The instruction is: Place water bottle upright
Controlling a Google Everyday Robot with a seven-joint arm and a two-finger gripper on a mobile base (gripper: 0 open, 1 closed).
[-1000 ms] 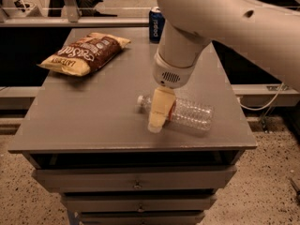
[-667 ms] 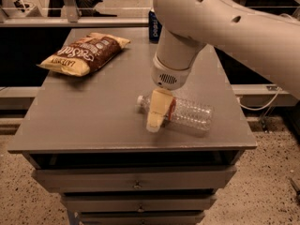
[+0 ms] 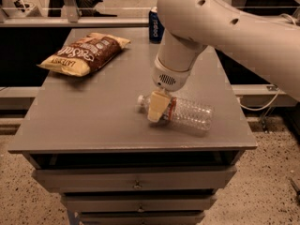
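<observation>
The water bottle point(image 3: 190, 113) lies on its side on the grey table point(image 3: 93, 121), right of centre. It is clear and ribbed, and its white cap point(image 3: 140, 99) points left. Its label band sits near the neck and is partly covered by the gripper. My gripper point(image 3: 157, 108) hangs from the large white arm point(image 3: 197, 27) and comes down over the bottle's neck end, right at the label. The bottle's body rests on the table top.
A chip bag point(image 3: 84, 54) lies at the back left of the table. A dark blue Pepsi can point(image 3: 155, 26) stands at the back edge, behind the arm. The table's front edge runs just below the bottle, with drawers point(image 3: 136, 182) under it.
The arm has shifted slightly over the bottle. The gripper stays at the neck end. The bottle still lies in the same place.
</observation>
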